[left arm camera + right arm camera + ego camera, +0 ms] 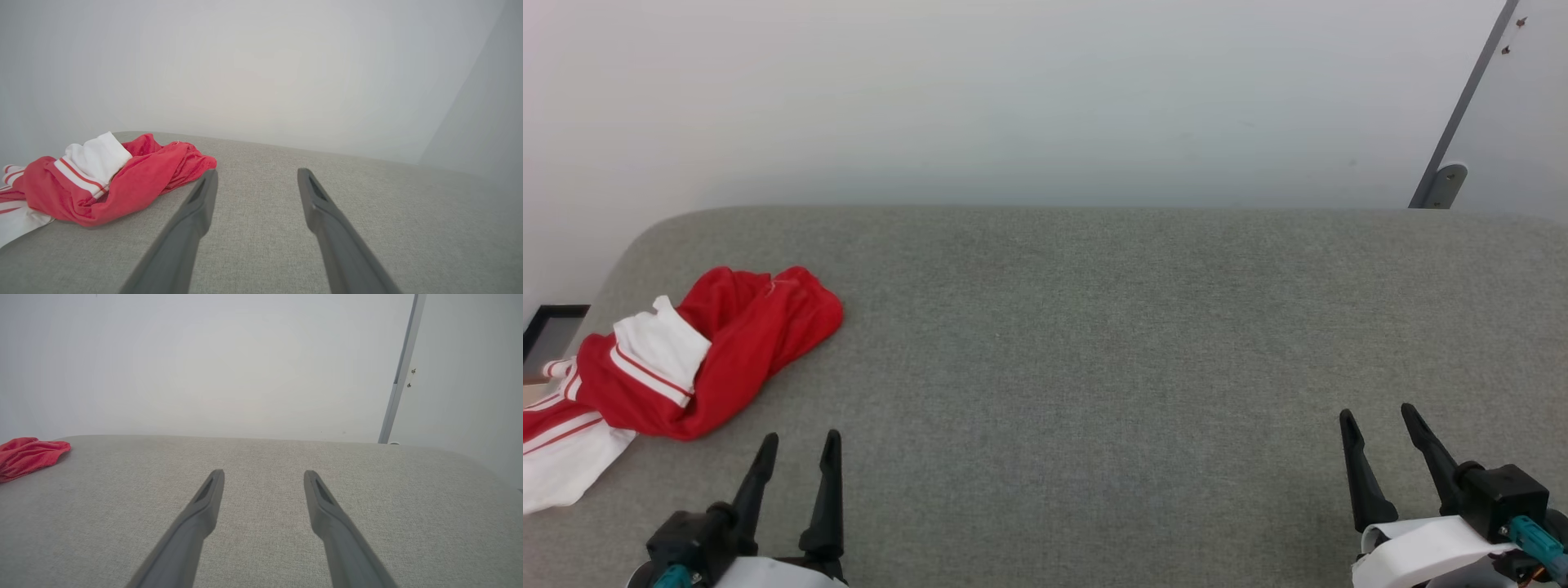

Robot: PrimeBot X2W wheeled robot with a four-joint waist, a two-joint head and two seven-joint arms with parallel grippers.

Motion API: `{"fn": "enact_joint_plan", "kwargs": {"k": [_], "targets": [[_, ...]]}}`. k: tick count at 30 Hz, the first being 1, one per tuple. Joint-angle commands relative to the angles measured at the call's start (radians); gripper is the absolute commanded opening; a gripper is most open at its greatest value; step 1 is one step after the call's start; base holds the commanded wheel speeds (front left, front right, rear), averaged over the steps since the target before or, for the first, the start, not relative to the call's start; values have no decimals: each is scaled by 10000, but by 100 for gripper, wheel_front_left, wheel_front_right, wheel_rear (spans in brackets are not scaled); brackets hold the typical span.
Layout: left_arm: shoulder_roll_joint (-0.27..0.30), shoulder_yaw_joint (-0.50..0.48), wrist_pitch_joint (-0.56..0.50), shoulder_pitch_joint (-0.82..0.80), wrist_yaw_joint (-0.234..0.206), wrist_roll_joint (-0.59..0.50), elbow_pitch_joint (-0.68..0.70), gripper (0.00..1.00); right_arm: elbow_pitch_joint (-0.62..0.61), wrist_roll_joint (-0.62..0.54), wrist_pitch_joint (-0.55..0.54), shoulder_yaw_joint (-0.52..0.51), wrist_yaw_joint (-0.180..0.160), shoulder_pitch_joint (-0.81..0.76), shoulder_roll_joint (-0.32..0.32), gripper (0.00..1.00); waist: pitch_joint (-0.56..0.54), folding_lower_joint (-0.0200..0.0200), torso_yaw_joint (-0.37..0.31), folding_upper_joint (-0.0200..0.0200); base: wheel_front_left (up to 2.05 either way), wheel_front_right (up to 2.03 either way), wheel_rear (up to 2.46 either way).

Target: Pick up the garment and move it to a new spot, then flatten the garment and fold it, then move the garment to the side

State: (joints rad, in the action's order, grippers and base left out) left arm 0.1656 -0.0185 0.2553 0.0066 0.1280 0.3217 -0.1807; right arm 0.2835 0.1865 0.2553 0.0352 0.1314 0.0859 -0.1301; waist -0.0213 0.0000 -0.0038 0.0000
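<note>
The garment (727, 351) lies crumpled at the left end of the grey padded surface (1094, 327), red with white sleeve parts and red-and-white striped trim; part of it hangs over the left edge. In the left wrist view the garment (122, 188) sits just left of my open fingers. My left gripper (800, 445) stands open near the front edge, just right of and below the cloth, with nothing between its fingers. My right gripper (1380, 420) is open and empty at the lower right, far from the garment (28, 455), whose red edge shows at far left.
A pale wall rises behind the surface. A grey metal post (1462, 114) with a foot bracket stands at the back right. A dark-framed object (547, 331) shows beyond the left edge. The surface's middle and right are bare fabric.
</note>
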Motion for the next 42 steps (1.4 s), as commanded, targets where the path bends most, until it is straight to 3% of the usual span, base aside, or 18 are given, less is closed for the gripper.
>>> {"fn": "enact_joint_plan", "kwargs": {"k": [1,22,42], "targets": [[58,7,59,99,36,-134,35,100,-42,-135,62,7,-13,-68,-30,100,-2,0,1,0,0,0,0],[90,-114,93,1,32,-47,-195,100,-22,-299,116,298,-14,17,-14,100,-85,0,282,0,0,0,0],[253,-1054,30,506,-313,257,-264,100,444,177,82,1627,-14,256,8,100,-917,0,3529,0,0,0,0]]}}
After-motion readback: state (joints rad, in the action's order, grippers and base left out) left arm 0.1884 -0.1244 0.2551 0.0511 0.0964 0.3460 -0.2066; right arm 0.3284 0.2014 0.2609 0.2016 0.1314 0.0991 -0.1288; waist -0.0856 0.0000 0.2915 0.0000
